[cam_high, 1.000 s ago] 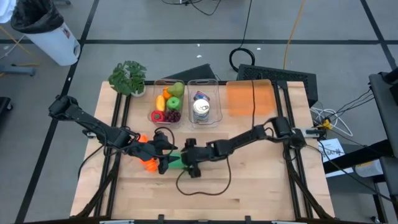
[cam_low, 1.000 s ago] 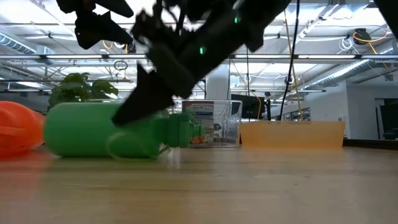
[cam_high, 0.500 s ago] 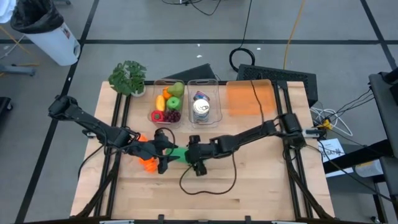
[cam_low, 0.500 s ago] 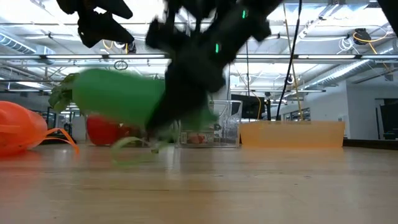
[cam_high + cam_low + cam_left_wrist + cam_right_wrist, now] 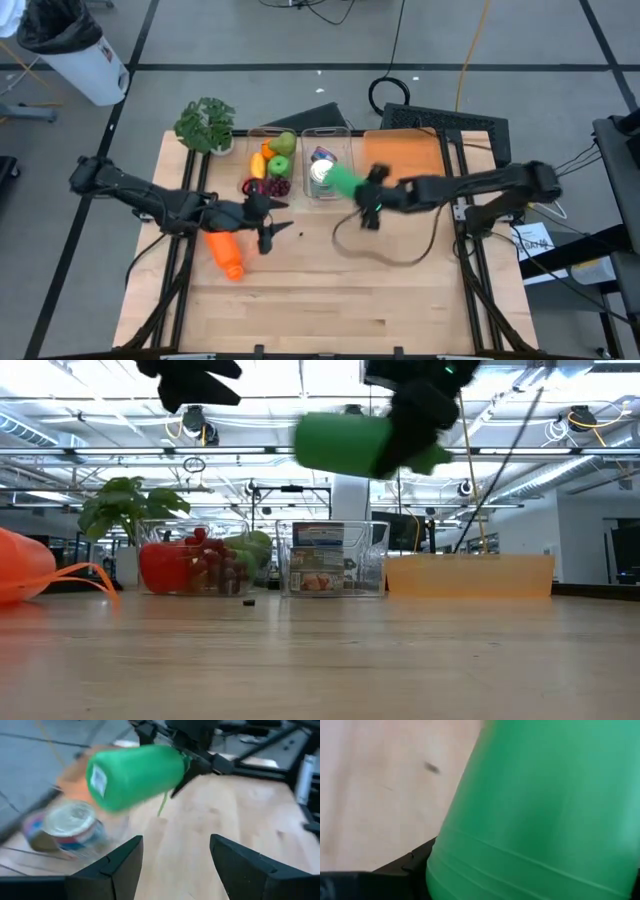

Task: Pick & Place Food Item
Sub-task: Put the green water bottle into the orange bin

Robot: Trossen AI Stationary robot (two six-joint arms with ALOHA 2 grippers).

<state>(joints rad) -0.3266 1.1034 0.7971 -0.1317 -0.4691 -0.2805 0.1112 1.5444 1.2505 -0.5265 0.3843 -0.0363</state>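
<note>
Right gripper [image 5: 367,198]: centre of the high view, clamped on the green bottle [image 5: 345,184].
Green bottle: lifted off the table [image 5: 400,290], seemingly over the clear bin [image 5: 345,160] with the can [image 5: 320,176].
Left gripper [image 5: 272,225]: centre-left, jaws apart, empty.
Orange bottle [image 5: 225,254]: lying lower left.

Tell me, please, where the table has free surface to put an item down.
The whole near strip of the light wooden table is bare, in front of the orange plastic bottle. Bare too is the patch right of the black cable loop. The far edge is crowded: potted green plant, clear fruit bin, clear can bin, orange tray.
</note>
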